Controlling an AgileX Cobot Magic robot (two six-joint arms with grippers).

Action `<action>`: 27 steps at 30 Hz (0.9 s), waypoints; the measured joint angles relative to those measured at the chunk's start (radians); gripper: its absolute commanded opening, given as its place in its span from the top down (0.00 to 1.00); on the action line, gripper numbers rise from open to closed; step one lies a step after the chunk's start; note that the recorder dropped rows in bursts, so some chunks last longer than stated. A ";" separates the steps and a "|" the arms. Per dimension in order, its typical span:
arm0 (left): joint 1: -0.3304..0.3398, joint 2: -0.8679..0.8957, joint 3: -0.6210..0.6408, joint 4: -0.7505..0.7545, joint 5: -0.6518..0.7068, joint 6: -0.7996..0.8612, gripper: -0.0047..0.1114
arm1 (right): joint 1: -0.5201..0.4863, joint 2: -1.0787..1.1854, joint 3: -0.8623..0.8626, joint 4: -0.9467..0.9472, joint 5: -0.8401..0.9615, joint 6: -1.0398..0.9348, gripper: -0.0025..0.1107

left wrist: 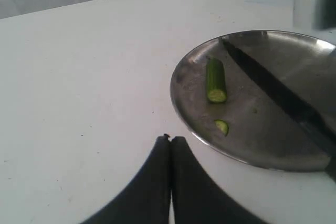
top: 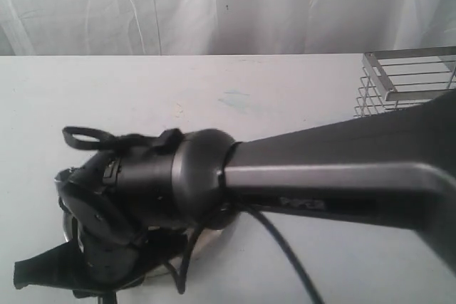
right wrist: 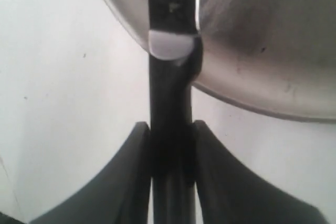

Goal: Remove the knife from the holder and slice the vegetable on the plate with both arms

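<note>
The plate (left wrist: 262,140) lies on the white table with the vegetable (left wrist: 215,80), a short green piece with a cut end, and one small slice (left wrist: 221,127) on it. The knife's dark blade (left wrist: 273,90) lies across the plate beside the vegetable, apart from it. My right gripper (right wrist: 170,127) is shut on the knife's black handle (right wrist: 170,77), just outside the plate's rim (right wrist: 252,35). My left gripper (left wrist: 171,139) is shut and holds nothing; it sits over the table close to the plate's edge. The holder (top: 406,80) stands at the far right.
My right arm (top: 320,169) stretches across the exterior view from right to lower left and hides most of the plate there. A white curtain hangs behind the table. A grey part of my right gripper shows above the plate.
</note>
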 measured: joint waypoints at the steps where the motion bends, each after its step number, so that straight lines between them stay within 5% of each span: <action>1: 0.000 0.000 0.000 0.000 0.000 0.000 0.96 | 0.000 -0.032 0.000 -0.031 0.024 -0.023 0.98; 6: 0.000 0.000 0.000 0.000 0.000 0.000 0.96 | -0.049 -0.181 0.000 -0.103 0.174 -0.297 0.98; 13: 0.000 0.000 0.000 0.000 0.000 0.000 0.96 | -0.258 -0.267 0.000 0.132 0.479 -0.803 0.98; 18: 0.000 0.000 0.000 0.000 0.000 0.000 0.96 | -0.382 -0.245 0.000 0.206 0.503 -0.968 0.98; 27: 0.000 0.000 0.000 0.000 0.000 0.000 0.96 | -0.392 -0.116 0.000 0.165 0.421 -1.156 0.98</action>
